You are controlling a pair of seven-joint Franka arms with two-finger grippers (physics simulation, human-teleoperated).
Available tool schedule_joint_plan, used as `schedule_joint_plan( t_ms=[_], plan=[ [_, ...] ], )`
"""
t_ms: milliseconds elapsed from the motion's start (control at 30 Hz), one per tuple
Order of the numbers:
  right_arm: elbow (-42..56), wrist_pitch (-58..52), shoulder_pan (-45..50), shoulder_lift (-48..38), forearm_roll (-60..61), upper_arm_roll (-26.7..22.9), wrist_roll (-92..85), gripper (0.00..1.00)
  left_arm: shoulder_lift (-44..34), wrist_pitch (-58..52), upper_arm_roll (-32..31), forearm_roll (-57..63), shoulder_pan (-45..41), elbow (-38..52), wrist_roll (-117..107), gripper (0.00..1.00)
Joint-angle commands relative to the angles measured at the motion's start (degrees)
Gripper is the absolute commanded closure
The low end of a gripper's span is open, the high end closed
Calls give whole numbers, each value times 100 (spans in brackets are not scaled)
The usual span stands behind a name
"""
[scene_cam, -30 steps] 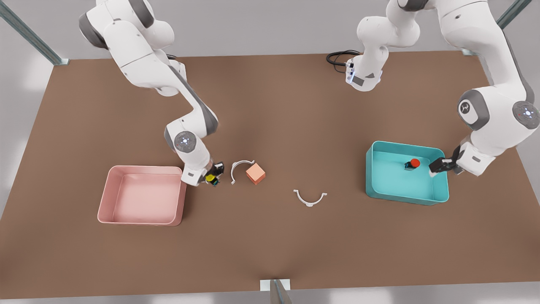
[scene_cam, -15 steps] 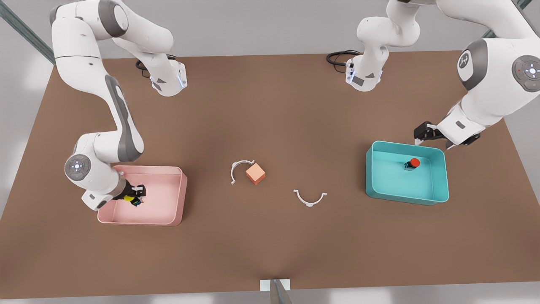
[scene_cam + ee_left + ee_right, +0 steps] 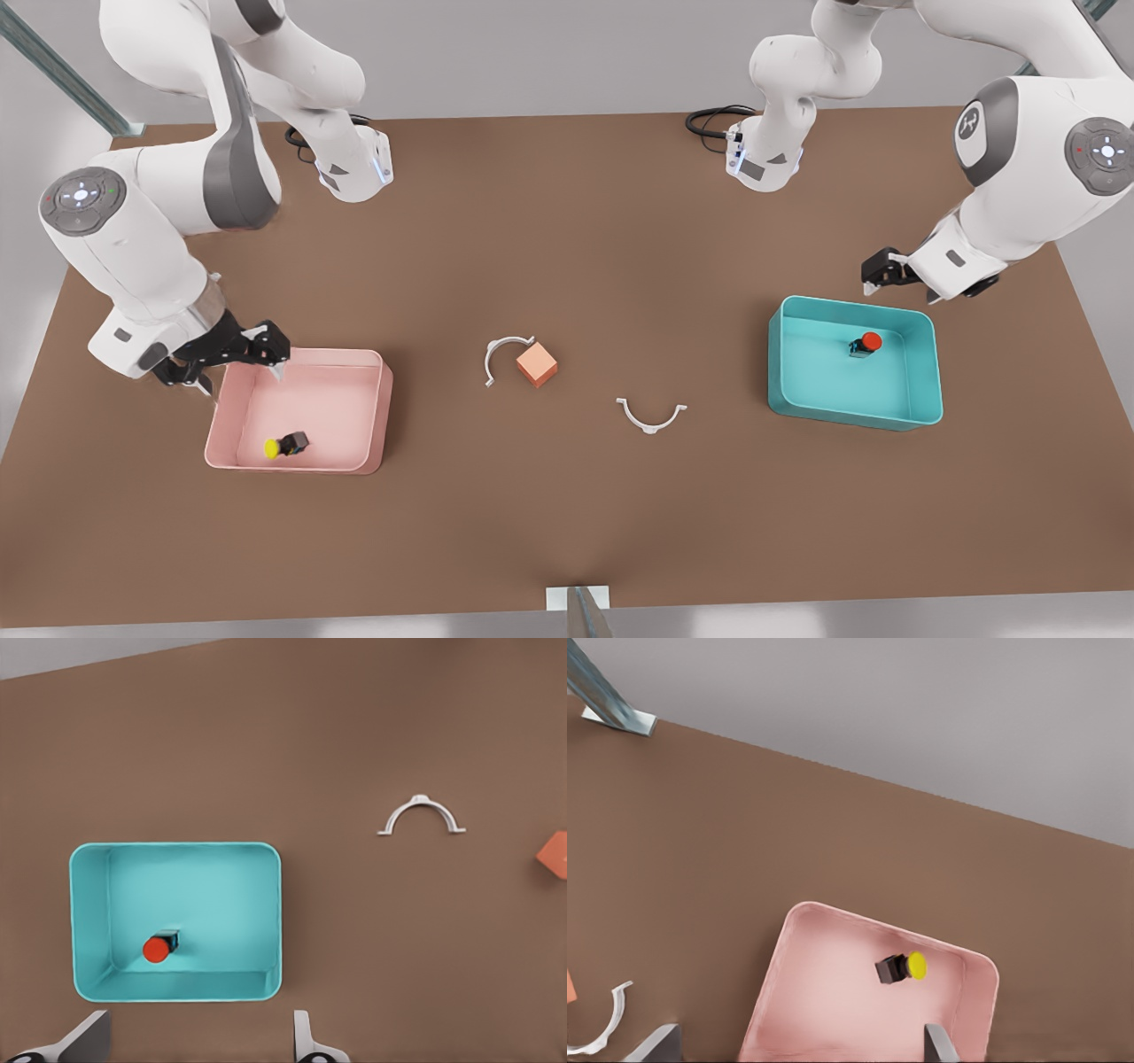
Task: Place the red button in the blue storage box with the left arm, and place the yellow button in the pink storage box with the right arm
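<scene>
Brown table [image 3: 567, 221], yellow button [image 3: 283, 446] sideways (cap leftward)

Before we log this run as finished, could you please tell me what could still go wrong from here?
1. The right end effector hangs open just above the pink storage box's far rim; a careless retreat might clip the rim and shift the box.
2. The yellow button lies on its side near the box's near wall, so a jolt could roll it.
3. The left end effector, open beyond the blue storage box, seems less risky; the red button lies inside.
</scene>
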Motion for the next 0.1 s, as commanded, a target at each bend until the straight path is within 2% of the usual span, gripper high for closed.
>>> schedule_joint_plan(
  t_ms=[0, 67],
  plan=[
    [-556, -501, -48, -437, 227, -27, 746, 0, -6, -42, 1, 3, 4, 3, -39, 0],
    [-767, -423, -83, -410, 578, -186, 790, 0, -6, -42, 1, 3, 4, 3, -39, 0]
  ],
)
